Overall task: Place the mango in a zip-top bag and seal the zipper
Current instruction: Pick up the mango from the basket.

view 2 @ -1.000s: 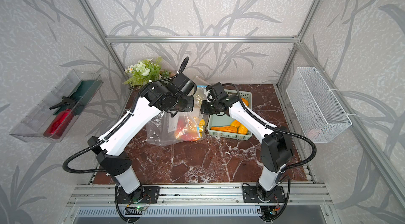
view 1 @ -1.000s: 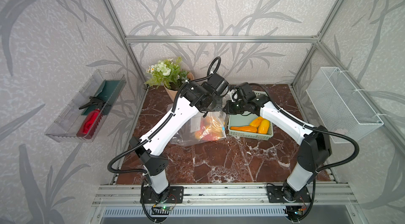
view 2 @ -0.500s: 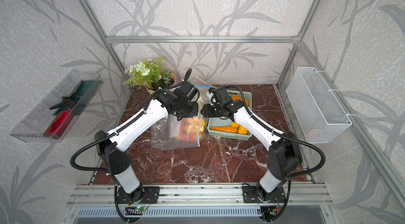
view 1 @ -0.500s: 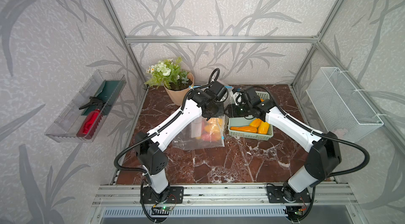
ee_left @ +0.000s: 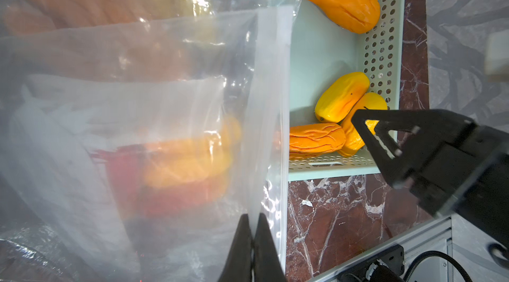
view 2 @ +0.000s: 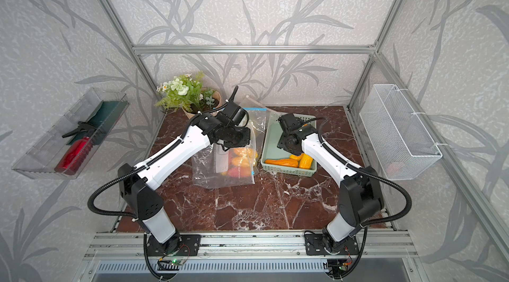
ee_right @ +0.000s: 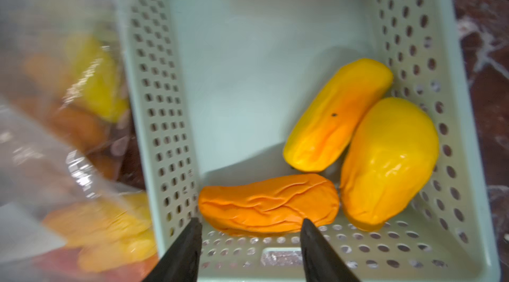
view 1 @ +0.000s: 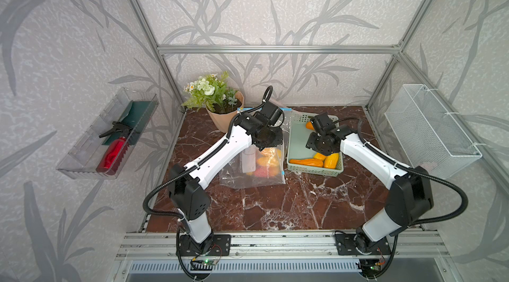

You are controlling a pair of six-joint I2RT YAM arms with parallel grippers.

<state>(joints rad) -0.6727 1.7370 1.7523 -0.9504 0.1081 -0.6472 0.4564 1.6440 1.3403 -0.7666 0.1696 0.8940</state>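
A clear zip-top bag [view 1: 256,173] [view 2: 220,173] lies on the marble table with mangoes [view 1: 268,156] [view 2: 239,156] inside it. Its blue zipper [view 2: 254,109] end stands lifted toward the back wall. My left gripper [ee_left: 252,215] is shut on the bag's [ee_left: 165,87] side edge. My right gripper [ee_right: 250,221] hangs open and holds nothing, over the pale green basket [ee_right: 248,74] [view 1: 296,140] beside the bag. Several loose mangoes lie in that basket; a wrinkled orange mango [ee_right: 268,203] lies just beyond the fingertips. I cannot tell whether the zipper is sealed.
A potted flower bunch [view 1: 217,98] stands at the back left, close behind my left wrist. A white wire basket [view 1: 429,129] hangs on the right wall. A clear tray [view 1: 91,145] with a red spray bottle hangs on the left wall.
My right gripper has opened and drawn away from the bag to above the basket. My left arm has moved lower, still shut on the bag.
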